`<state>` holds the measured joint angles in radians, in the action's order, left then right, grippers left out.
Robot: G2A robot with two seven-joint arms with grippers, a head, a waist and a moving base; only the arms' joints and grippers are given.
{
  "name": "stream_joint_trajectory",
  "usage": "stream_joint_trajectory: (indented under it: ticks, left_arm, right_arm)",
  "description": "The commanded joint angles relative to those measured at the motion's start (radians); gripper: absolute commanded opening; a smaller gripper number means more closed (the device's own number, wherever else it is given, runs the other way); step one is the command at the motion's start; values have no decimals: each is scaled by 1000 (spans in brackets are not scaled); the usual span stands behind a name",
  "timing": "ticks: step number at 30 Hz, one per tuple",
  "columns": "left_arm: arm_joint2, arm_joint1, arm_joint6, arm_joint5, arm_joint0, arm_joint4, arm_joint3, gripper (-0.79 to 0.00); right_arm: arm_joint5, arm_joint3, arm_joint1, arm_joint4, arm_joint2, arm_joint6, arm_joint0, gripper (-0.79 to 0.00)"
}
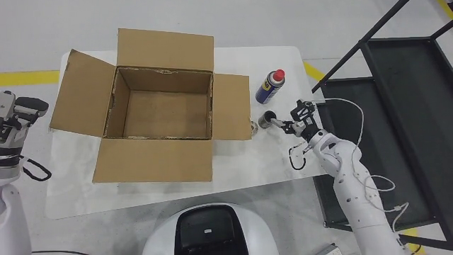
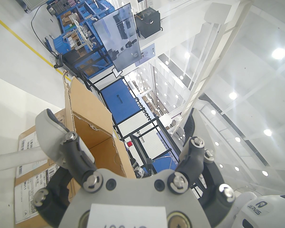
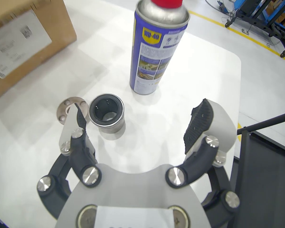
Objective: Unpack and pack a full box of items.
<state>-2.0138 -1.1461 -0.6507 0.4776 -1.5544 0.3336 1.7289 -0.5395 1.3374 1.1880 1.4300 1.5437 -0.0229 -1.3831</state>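
An open cardboard box sits mid-table with its flaps spread; its inside looks empty. Right of it stands a blue spray can with a red cap. Nearer the box's right flap a metal flanged bearing stands on the table. My right gripper hovers open just right of the bearing, which lies close to one finger. My left gripper is open and empty off the table's left edge, tilted upward beside the box flap.
The white table has bare room in front of and right of the box. A black metal rack stands close to the table's right side, just behind my right arm. A yellow floor line runs at the left.
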Motion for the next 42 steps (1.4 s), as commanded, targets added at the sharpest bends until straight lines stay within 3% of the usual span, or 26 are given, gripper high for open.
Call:
stream_joint_trajectory:
  ticks: [1,14,22,33,42]
  left_arm:
    - [0,0,0,0,0,0,0,0]
    - [0,0,0,0,0,0,0,0]
    - [0,0,0,0,0,0,0,0]
    - [0,0,0,0,0,0,0,0]
    - [0,0,0,0,0,0,0,0]
  right_arm:
    - [4,-39,0,31,-17,22,41,0]
    - [45,-369,20,18,-125,60,310,0]
    - [-133,-446,11,-74,-110,22,347,0]
    - [-410,-344,-34,-264,7,45,274,0]
    - [-232,-344,-8,-297,-99,98,329,0]
